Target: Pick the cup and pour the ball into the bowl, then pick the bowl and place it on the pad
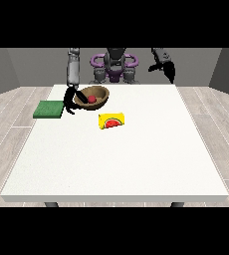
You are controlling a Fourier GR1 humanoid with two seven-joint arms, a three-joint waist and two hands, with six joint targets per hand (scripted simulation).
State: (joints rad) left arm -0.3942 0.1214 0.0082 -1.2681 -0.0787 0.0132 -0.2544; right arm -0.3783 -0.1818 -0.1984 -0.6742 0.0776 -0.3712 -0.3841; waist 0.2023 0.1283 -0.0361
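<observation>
**Ball in the bowl; the carry to the pad comes next**

The brown bowl (92,96) sits near the far edge of the white table (136,159), and the red ball (91,99) already lies inside it. So the pour looks finished, and the step in hand seems to be taking the bowl across to the green pad (48,109), which lies just beside the bowl towards the view's left. The yellow cup (111,120), with a watermelon picture, lies on its side a little in front of the bowl, apart from it.

The hand at the view's left (71,101) is at the bowl's left rim, between bowl and pad; its fingers appear curled at the rim, though whether they truly pinch it I cannot tell. The hand at the view's right (168,68) hangs raised, well away from the bowl; its fingers cannot be read.

To do this well, the bowl should be lifted level so the ball stays in, moved sideways, and set flat and centred on the pad.
</observation>
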